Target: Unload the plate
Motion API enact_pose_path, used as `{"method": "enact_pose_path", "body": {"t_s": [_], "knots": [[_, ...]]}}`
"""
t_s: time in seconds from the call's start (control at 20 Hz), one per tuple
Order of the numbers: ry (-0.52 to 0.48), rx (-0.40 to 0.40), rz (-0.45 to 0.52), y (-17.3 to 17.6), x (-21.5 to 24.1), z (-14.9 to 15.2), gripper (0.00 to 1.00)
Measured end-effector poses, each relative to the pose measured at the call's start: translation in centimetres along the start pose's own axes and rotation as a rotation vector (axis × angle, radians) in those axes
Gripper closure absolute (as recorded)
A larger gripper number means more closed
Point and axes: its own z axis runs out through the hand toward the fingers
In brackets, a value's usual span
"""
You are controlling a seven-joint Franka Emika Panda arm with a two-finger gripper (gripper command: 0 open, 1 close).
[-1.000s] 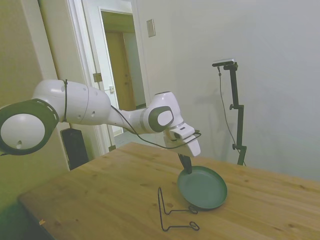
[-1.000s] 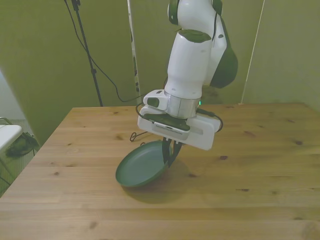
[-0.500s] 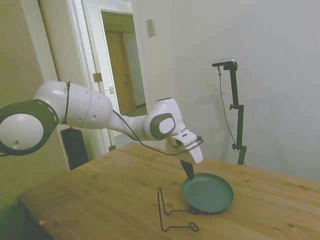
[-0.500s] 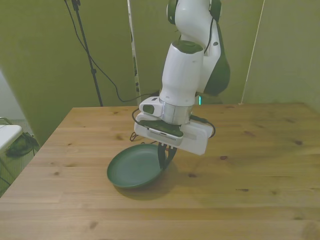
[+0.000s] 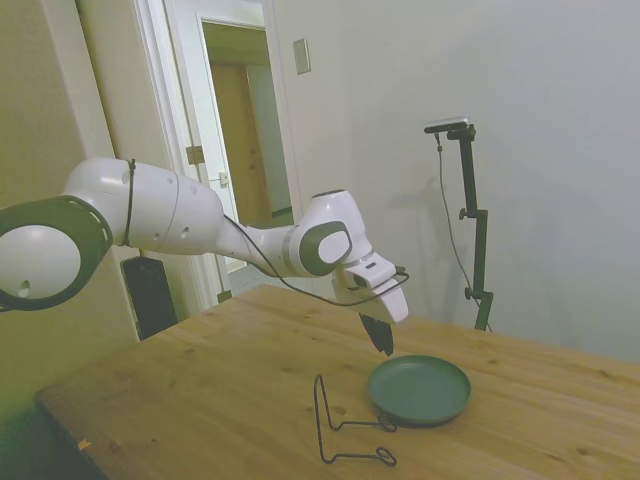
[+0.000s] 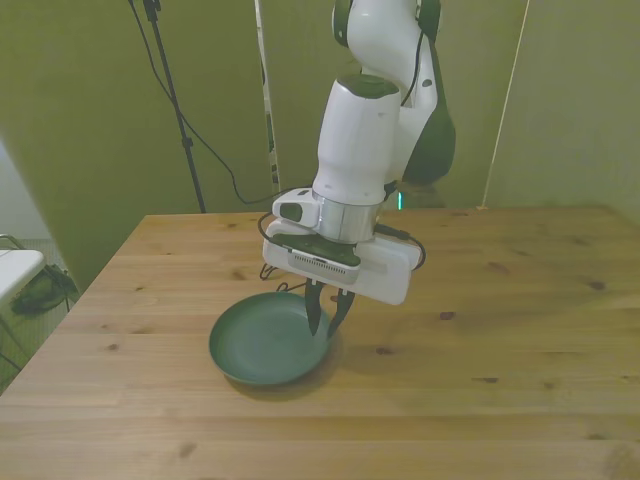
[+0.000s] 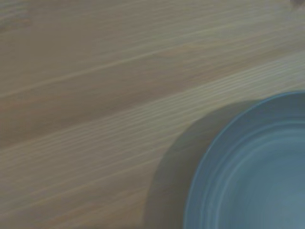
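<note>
The dark teal-green plate [image 5: 419,389] [image 6: 262,345] lies flat on the wooden table [image 5: 200,390] [image 6: 480,330], beside the thin black wire stand [image 5: 322,415]. My gripper [image 5: 382,341] [image 6: 325,322] hangs just above the plate's rim on the side nearer the arm. Its two dark fingers are spread apart and hold nothing. The wrist view shows a blurred part of the plate [image 7: 257,176] with its shadow on the wood.
The wire stand sits on the table just to the side view's left of the plate; a bit of it [image 6: 268,272] shows behind the gripper in the front view. A doorway [image 5: 245,150] stands behind the arm.
The plate went from tilted in my grip to lying flat on the table. My gripper has let go of its rim and opened.
</note>
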Motion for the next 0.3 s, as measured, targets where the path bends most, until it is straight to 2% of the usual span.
{"method": "enact_pose_path", "body": {"t_s": [0.1, 0.3], "knots": [[-0.014, 0.035, 0.006, 0.1, 0.1, -2.9, 0.0], [-0.072, 0.085, 0.008, 1.6, -0.2, -11.1, 0.0]]}}
